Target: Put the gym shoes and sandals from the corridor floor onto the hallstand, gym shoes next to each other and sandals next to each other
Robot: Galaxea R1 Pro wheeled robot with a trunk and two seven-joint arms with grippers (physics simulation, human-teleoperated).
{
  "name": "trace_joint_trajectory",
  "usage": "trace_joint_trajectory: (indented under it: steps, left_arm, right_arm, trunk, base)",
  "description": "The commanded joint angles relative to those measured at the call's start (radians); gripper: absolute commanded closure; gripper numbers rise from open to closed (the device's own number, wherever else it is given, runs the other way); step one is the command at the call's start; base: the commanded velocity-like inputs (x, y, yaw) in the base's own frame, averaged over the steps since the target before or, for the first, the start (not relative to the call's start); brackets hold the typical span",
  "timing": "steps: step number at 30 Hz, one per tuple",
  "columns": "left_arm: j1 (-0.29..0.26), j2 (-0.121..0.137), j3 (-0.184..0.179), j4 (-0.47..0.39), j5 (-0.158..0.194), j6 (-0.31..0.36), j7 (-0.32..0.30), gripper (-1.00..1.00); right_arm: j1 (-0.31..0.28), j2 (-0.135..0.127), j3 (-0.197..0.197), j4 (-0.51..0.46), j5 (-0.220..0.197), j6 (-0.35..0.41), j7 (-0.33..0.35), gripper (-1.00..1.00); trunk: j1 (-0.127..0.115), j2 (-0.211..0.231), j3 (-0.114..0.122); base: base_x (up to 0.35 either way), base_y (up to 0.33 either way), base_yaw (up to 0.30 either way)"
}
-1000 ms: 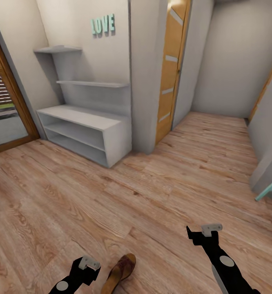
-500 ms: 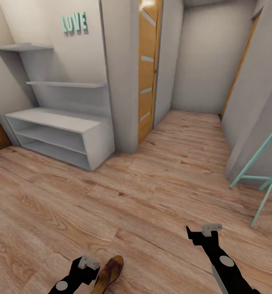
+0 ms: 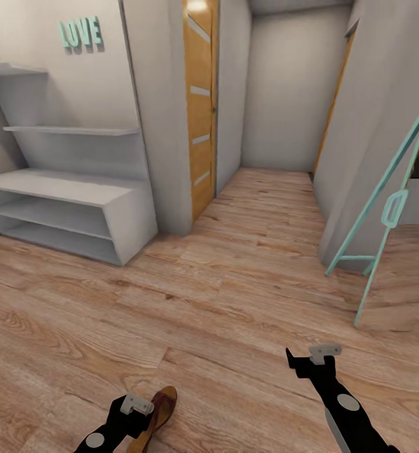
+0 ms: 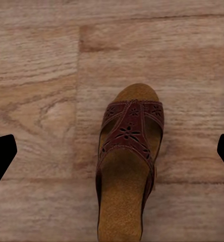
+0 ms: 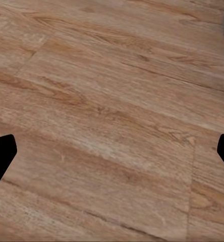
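Currently I see one sandal [image 3: 154, 412] lying flat on the corridor floor [image 3: 222, 302] at the bottom edge of my head view, just beside the left gripper [image 3: 133, 409]. From the left wrist camera the sandal [image 4: 126, 166] sits between the two black fingertips [image 4: 1, 156], which stand wide apart at the frame's sides and touch nothing, so the left gripper [image 4: 112, 156] is open above it. Its brown cut-out strap and tan footbed face up.

My right gripper [image 3: 310, 358] hangs over bare planks, well apart from the sandal. In the right wrist camera both fingertips [image 5: 1, 154] are spread to the frame's edges with only wood grain between them: right gripper [image 5: 112, 151] open too.

Hallstand [image 3: 71, 214] stands against the wall at far left, under the mint letters [image 3: 80, 34], both tiers unoccupied. Between me and its front edge the floor is open. A wooden door [image 3: 200, 107] lies ahead, corridor running past it. A mint-framed mirror stands at the right wall, narrowing that side.
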Motion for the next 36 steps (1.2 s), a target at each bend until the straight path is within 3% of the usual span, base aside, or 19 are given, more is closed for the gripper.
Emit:
trace_joint_trajectory:
  steps: [1, 13, 22, 33, 36]
  left_arm:
    - [0.0, 0.001, -0.004, 0.0, -0.005, -0.004, 0.002, -1.0]
    - [-0.002, 0.003, -0.006, 0.0, -0.006, -0.003, 0.0, -1.0]
    - [-0.002, 0.008, -0.007, 0.0, -0.005, -0.002, -0.004, -1.0]
    - [-0.003, 0.012, -0.009, 0.0, -0.004, 0.002, 0.0, -1.0]
    - [-0.003, 0.013, -0.009, 0.0, -0.004, 0.002, 0.0, -1.0]
  right_arm:
    - [0.0, 0.0, 0.001, -0.002, 0.0, 0.006, 0.0, -1.0]
    - [0.0, 0.0, -0.002, -0.003, 0.002, 0.006, 0.0, -1.0]
    - [0.0, -0.001, -0.003, -0.062, 0.002, 0.008, 0.0, -1.0]
    - [0.0, -0.001, -0.004, -0.066, 0.002, 0.01, 0.0, -1.0]
    - [0.0, 0.0, -0.004, -0.066, 0.002, 0.013, 0.0, -1.0]
  trunk:
    - [0.0, 0.0, -0.001]
    - [0.0, 0.0, -0.001]
    - [0.0, 0.0, -0.001]
    - [0.042, -0.077, -0.036]
    - [0.043, -0.078, -0.049]
  base:
    - [-0.014, 0.0, -0.03]
    - [-0.003, 0.0, -0.005]
    - [0.0, 0.0, 0.0]
    - [0.0, 0.0, 0.0]
    - [0.0, 0.0, 0.012]
